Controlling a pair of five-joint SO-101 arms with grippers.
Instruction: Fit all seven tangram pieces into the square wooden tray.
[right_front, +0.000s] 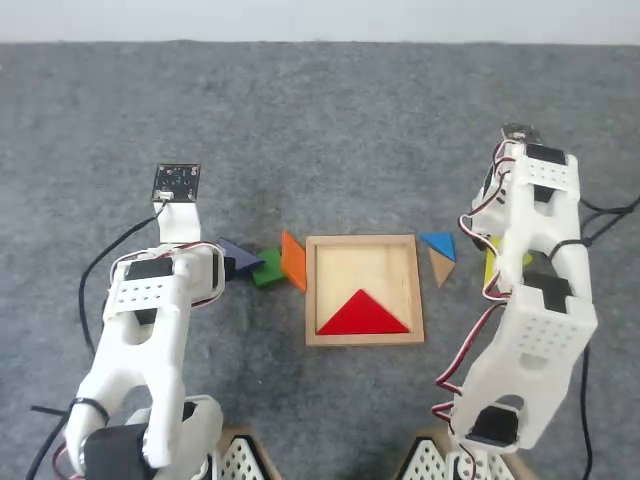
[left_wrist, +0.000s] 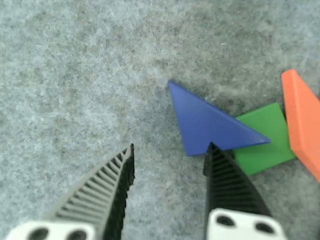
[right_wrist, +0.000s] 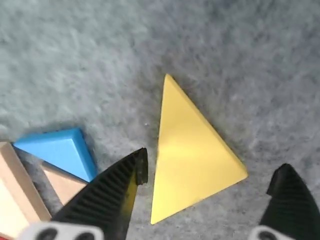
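The square wooden tray (right_front: 364, 241) lies mid-table with a red triangle (right_front: 362, 315) in its near half. Left of it sit an orange parallelogram (right_front: 293, 260), a green square (right_front: 268, 268) and a dark blue triangle (right_front: 240, 252). My left gripper (left_wrist: 171, 147) is open just above the carpet, one finger at the edge of the dark blue triangle (left_wrist: 207, 122), which partly overlaps the green square (left_wrist: 265, 142). Right of the tray lie a light blue triangle (right_front: 439, 243) and a tan triangle (right_front: 441, 266). My right gripper (right_wrist: 214, 162) is open, its fingers straddling a yellow triangle (right_wrist: 190, 155).
Grey carpet covers the table. The orange parallelogram (left_wrist: 302, 127) lies close beside the green square. The light blue triangle (right_wrist: 57, 150) and the tan triangle (right_wrist: 60, 185) sit close to one right finger, with the tray's corner (right_wrist: 12, 185) beyond them. Open carpet lies behind the tray.
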